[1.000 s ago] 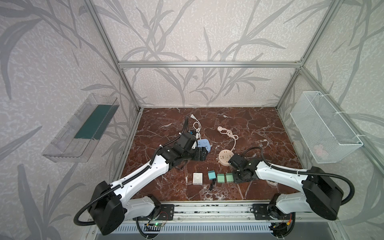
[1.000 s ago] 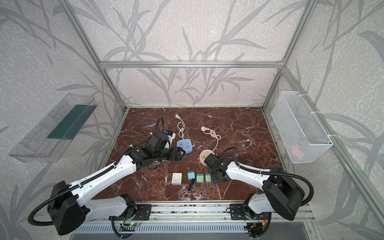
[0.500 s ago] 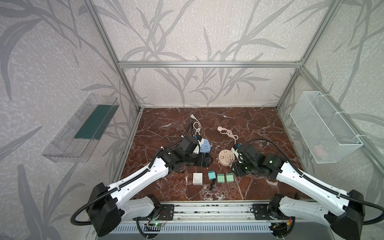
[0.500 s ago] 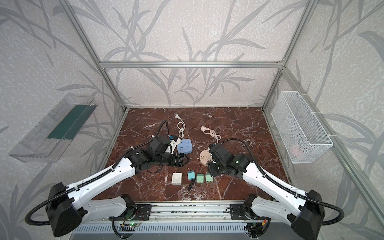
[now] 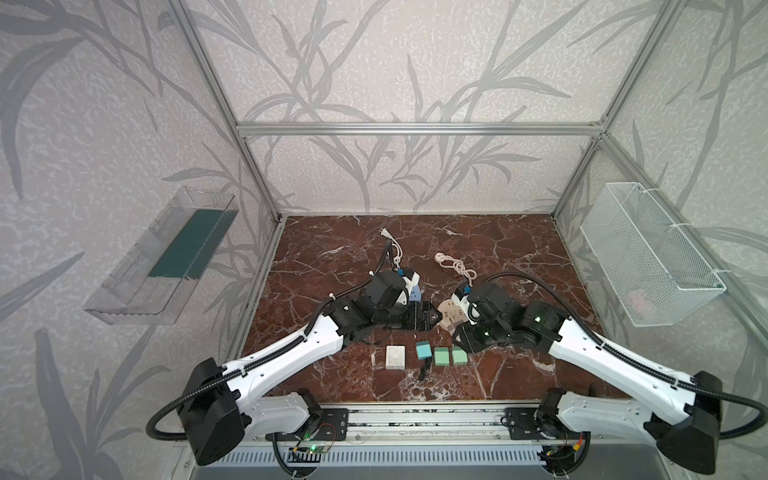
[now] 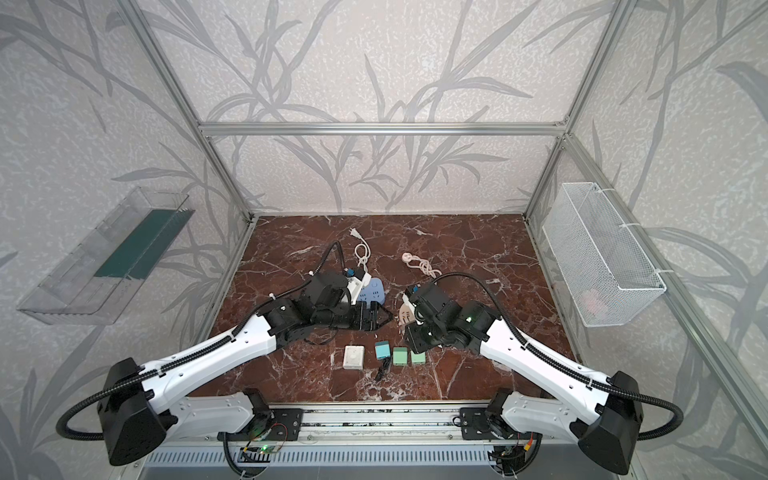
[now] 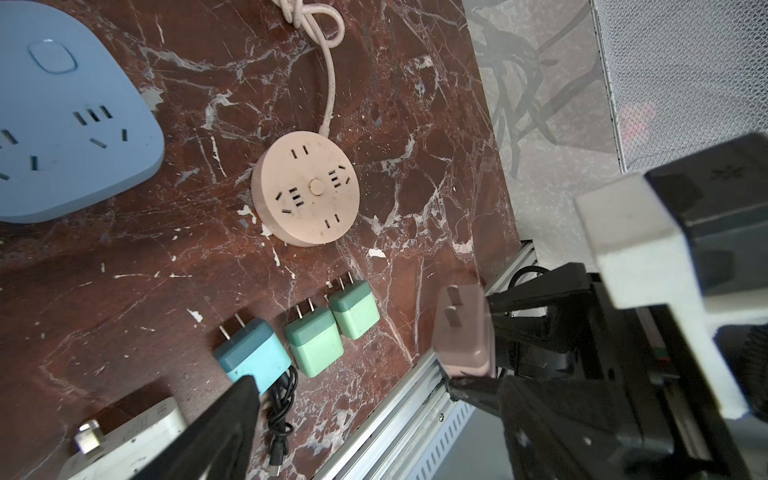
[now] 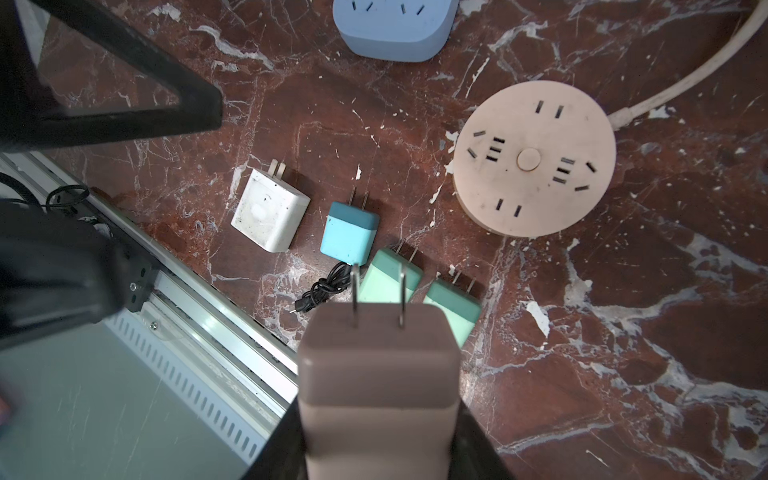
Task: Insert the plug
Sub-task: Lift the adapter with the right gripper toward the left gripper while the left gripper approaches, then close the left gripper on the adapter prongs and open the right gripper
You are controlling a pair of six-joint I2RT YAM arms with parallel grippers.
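My right gripper (image 8: 379,440) is shut on a mauve two-prong plug (image 8: 378,374), held above the table with its prongs pointing away from the wrist. The same plug (image 7: 463,332) shows between the black fingers (image 7: 536,293) in the left wrist view; both top views hide it under the right gripper (image 5: 465,338). A round pink socket (image 8: 534,164) (image 5: 451,318) lies flat, a little beyond the plug. A blue socket strip (image 8: 395,25) (image 6: 372,289) lies to its left. My left gripper (image 5: 432,318) hovers open and empty beside the round socket.
Near the front lie a white plug (image 5: 395,356), a teal plug (image 5: 424,350) with a black cable (image 5: 424,372), and two green plugs (image 5: 441,356). Two white cords (image 5: 457,266) trail back. The aluminium rail (image 5: 415,415) edges the front. A mesh basket (image 5: 648,257) and a clear shelf (image 5: 162,257) hang on the walls.
The right arm has risen from the row of plugs with the mauve plug in its grip. The left gripper has shifted right, from the blue strip toward the round socket.
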